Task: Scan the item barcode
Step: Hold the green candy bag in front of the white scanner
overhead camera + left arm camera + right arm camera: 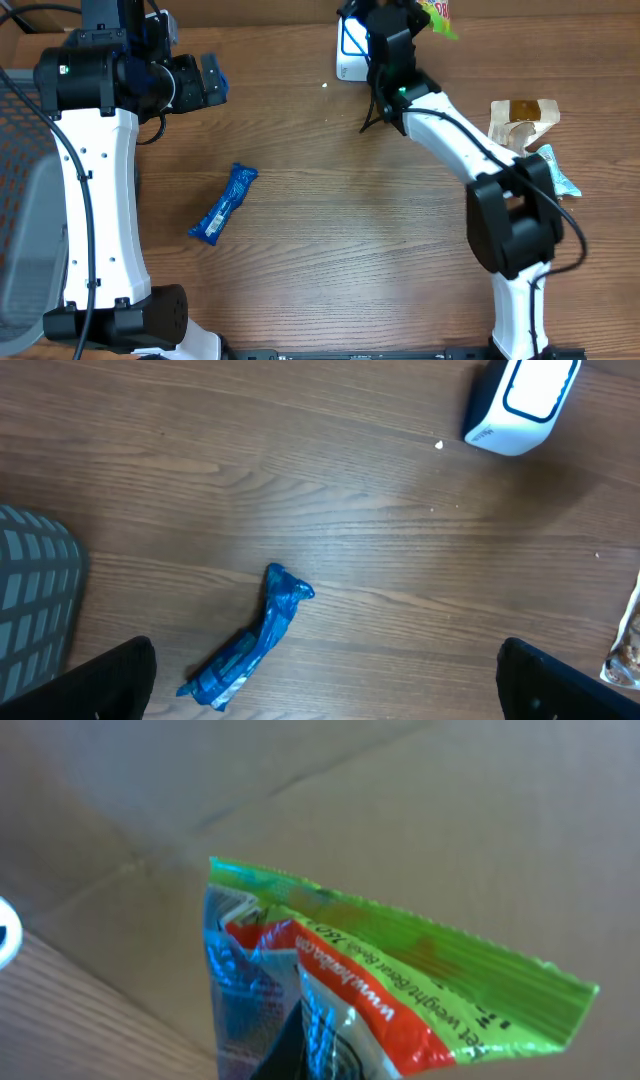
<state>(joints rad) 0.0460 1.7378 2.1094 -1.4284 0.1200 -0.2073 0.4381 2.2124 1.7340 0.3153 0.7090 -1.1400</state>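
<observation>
Nearest on the wooden table (330, 250), left of centre, a blue packet (224, 204) lies twisted and untouched. Farther back on the left, the left gripper (212, 80) hangs over the wood with its jaws spread wide and nothing between them. At the right edge sit a gold-brown packet (520, 118) and a teal packet (555, 170), close together. Farthest away, the right gripper (415, 15) has its jaws clamped on the green packet (400, 980), lifted off the table just right of the white scanner (352, 50), with cardboard (450, 800) behind it.

The green packet looks like thin glossy film: probably very light, soft and crinkly, and likely slippery under hard pads. Its crimped green seal is the stiffest part and seems the best place to pinch, as it leaves the printed face free. A grip across the middle would likely buckle the film and crease the code. No barcode shows in these views, so I cannot tell which face carries it
</observation>
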